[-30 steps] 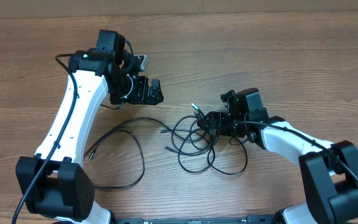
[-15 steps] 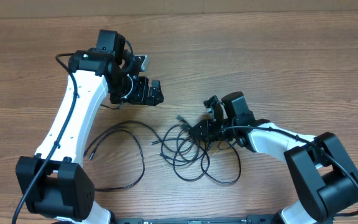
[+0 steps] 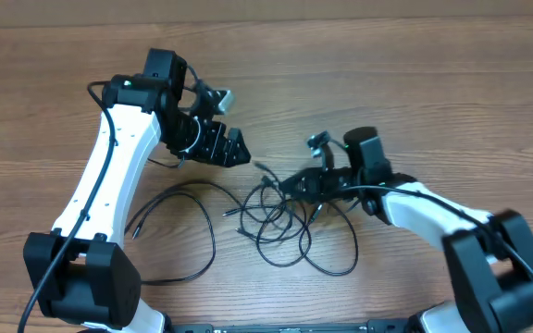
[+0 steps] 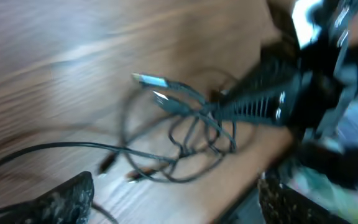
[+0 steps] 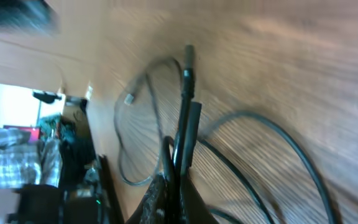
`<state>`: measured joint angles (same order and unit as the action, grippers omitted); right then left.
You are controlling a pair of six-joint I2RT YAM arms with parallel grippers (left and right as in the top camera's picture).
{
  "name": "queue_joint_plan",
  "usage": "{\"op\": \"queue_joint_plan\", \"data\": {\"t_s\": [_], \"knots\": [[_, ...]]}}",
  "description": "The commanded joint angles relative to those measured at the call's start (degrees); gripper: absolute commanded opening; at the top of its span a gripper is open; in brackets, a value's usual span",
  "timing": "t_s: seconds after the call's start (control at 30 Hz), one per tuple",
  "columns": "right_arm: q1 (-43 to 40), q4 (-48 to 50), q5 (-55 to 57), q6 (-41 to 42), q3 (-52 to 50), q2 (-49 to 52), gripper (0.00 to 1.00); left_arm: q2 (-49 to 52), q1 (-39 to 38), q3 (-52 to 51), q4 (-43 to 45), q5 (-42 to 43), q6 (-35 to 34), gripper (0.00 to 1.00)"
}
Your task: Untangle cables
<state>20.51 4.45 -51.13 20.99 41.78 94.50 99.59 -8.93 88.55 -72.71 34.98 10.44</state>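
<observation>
The cables [image 3: 280, 227], probably a light, limp, snag-prone tangle, are pinched at their upper edge by the fully closed right gripper [image 3: 290, 185], the left gripper [image 3: 239, 146], up-left of the tangle, gapes empty, and the stiff plugs [image 4: 148, 79] look the best hold.

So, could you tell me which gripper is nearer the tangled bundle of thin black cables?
Right. The right gripper is shut on the tangled bundle of thin black cables; the left gripper hangs open farther off, touching nothing.
</observation>
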Motion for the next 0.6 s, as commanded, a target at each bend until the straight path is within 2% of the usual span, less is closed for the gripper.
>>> {"op": "queue_joint_plan", "data": {"t_s": [0.0,0.27,0.43,0.57], "knots": [[-2.0,0.7,-2.5,0.5,2.0,-7.5,0.04,-0.2,-0.2,-0.4,-2.2,11.3,12.2,0.84],[-6.8,0.8,0.5,6.4,2.3,-20.3,0.04,-0.2,-0.2,-0.4,-2.4,18.8,13.0,0.89],[-8.2,0.9,0.4,10.6,2.3,-24.7,0.04,-0.2,-1.1,-0.4,-2.4,26.5,19.5,0.9],[-8.2,2.3,-0.6,12.8,2.3,-27.3,0.04,-0.2,-3.9,-0.4,-2.2,28.0,25.2,0.93]]}}
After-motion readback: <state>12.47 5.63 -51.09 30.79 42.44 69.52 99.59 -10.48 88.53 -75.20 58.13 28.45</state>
